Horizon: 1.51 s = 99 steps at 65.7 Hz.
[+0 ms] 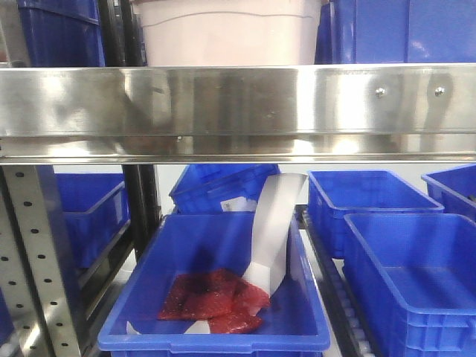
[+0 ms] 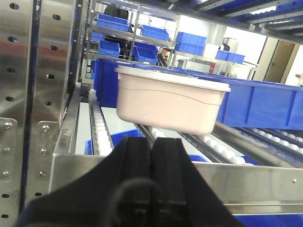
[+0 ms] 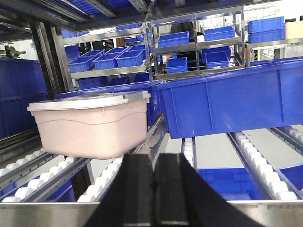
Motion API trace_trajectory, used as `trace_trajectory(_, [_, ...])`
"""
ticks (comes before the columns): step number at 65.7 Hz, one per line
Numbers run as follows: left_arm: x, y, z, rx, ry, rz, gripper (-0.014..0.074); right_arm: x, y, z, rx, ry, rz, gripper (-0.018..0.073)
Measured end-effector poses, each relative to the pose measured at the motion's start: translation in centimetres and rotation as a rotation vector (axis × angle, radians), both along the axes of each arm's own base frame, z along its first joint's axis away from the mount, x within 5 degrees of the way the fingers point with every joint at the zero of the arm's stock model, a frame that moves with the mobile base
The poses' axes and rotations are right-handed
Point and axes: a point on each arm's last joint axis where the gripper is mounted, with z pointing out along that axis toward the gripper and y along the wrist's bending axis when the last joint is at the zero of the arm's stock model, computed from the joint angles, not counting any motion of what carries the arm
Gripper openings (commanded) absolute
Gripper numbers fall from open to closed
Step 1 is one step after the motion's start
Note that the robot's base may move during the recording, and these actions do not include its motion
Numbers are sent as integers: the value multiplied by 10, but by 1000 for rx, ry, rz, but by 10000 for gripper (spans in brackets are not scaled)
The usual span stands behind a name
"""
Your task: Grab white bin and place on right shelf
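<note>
Bin first: the white bin (image 2: 168, 105) sits up on a shelf of white rollers (image 3: 45, 182), behind the shiny steel rail (image 1: 238, 100). Big blue crates (image 3: 227, 101) stand just beside it on one side. In the front view I see only its lower part poking up above the rail.

My left tool (image 2: 151, 156) is closed, with its two black fingers pressed flat together and nothing between them. My right tool (image 3: 154, 177) looks the same, closed and holding nothing. Both sit low, in front of the rail, and are apart from the bin.

I think the bin is hard plastic, so it will not bend or squash when I push on it. Its sides look smooth and a bit shiny, so they may be slippery. It is wide, far too wide for one tool to go around. I cannot see inside because the lid (image 3: 87, 100) is on, so I cannot tell if it is heavy.

I think the best place to hold is under the lip of the lid, one tool on each short end. The lip sticks out and gives my fingers something to catch. The rollers may let the bin slide away, so I should squeeze from both sides at once.
</note>
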Motion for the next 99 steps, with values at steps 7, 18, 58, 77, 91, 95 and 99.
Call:
trace_trajectory(7, [0,0,0,3,2,-3,-118,0,0,0,0,0,0,56])
trace_trajectory(18, [0,0,0,3,3,-5,-118,1,-4,0,8,-21,-39,56])
trace_trajectory(58, [0,-1,0,4,4,-7,-118,7,-2,-104,20,197,-25,56])
trace_trajectory(77, [0,-1,0,4,4,-7,-118,-13,-4,-119,-38,88,-41,56])
trace_trajectory(91, [0,-1,0,4,4,-9,-118,-19,-8,-123,-55,90,-101,56])
trace_trajectory(95, [0,-1,0,4,4,-9,-118,-19,-8,-124,-59,93,-103,56])
trace_trajectory(99, [0,-1,0,4,4,-9,-118,-19,-8,-124,-63,93,-103,56])
